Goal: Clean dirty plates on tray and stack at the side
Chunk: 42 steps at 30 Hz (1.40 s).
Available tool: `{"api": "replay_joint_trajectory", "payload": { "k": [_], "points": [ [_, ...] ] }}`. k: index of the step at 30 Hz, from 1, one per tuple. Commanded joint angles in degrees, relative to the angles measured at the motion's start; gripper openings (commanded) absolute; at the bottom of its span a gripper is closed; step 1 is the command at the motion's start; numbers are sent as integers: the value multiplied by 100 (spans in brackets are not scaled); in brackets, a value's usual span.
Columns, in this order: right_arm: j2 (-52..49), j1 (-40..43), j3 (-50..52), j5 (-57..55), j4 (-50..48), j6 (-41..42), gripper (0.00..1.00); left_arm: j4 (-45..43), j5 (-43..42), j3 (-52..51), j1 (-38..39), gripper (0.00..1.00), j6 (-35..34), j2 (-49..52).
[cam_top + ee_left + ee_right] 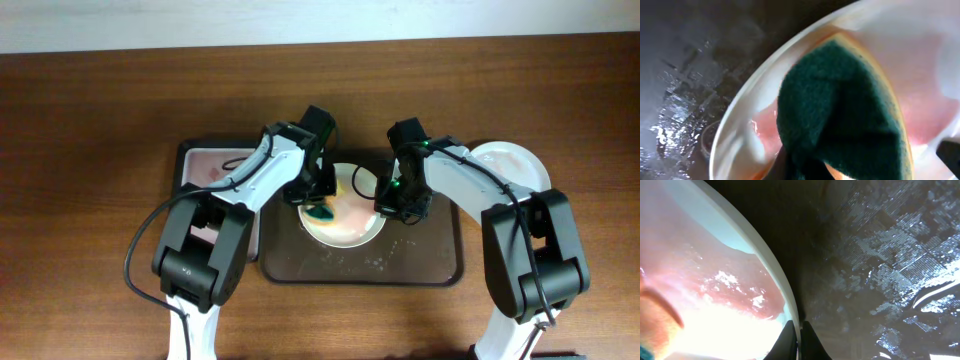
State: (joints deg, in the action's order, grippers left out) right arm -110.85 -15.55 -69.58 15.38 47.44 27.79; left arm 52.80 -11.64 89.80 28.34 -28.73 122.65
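1. Right jaws: pinched on the right rim of the plate (pixel 350 228), so it lies to their left.
2. Left jaws: clamped on the sponge (pixel 840 115), sitting on the plate's left side.
3. Plate's in the middle of the tray (pixel 430 262). There's a pink smear (pixel 740 290) by the held rim, but I'd guess the sponge goes left to the pinkish tray next.

Wood-grain table (pixel 90 120), two trays
Dark tray (pixel 440 272) centre; pinkish tray (pixel 215 160) just beside, left; white plate (pixel 515 165) right.
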Motion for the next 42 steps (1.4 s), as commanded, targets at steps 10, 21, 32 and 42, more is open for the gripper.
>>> {"api": "replay_joint_trajectory", "payload": {
  "k": [10,21,32,42],
  "points": [
    [-118,20,118,-553,151,-52,4,-940,-1495,293,216,0,839,243],
    [-118,20,118,-555,184,-50,4,92,955,297,-164,0,315,-39],
    [-118,20,118,-522,-175,-90,4,1139,1329,299,-905,0,804,-1655],
    [1604,17,-138,-1775,461,-514,4,503,1204,-643,-2251,0,2041,-1659]
  ]
}}
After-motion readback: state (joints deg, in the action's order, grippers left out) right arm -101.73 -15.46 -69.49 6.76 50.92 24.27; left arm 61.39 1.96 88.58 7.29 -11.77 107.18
